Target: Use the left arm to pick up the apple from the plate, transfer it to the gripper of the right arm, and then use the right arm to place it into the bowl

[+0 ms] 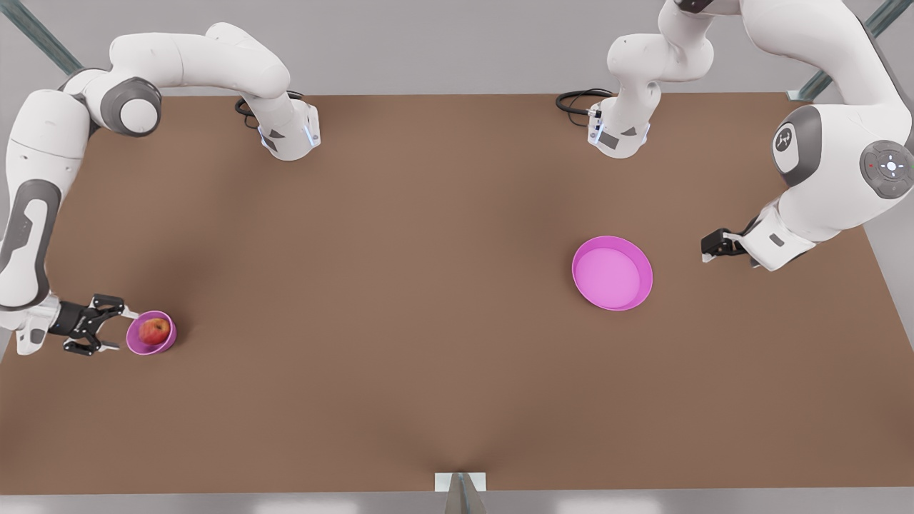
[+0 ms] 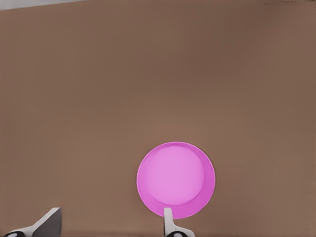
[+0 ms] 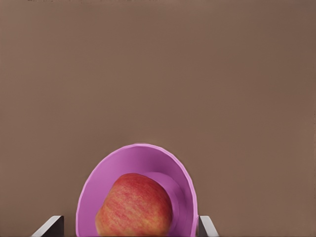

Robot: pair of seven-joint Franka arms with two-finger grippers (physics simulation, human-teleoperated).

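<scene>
The red apple point(image 1: 154, 330) point(image 3: 134, 206) lies inside the small pink-purple bowl point(image 1: 143, 350) point(image 3: 123, 160) at the front view's left. My right gripper point(image 1: 121, 330) point(image 3: 128, 227) hovers just beside the bowl, open, and one of its white fingertips point(image 3: 205, 226) stands on each side of the bowl. The wide magenta plate point(image 1: 612, 275) point(image 2: 174, 177) sits at the front view's right with nothing on it. My left gripper point(image 1: 707, 250) point(image 2: 108, 224) hangs a short way to the plate's right in the front view, open and holding nothing.
Both arm bases stand at the far edge of the brown table point(image 1: 400, 250), each with a black cable point(image 1: 575, 100) coiled beside it. A small metal bracket point(image 1: 460, 485) sits at the table's near edge. Bare tabletop lies between bowl and plate.
</scene>
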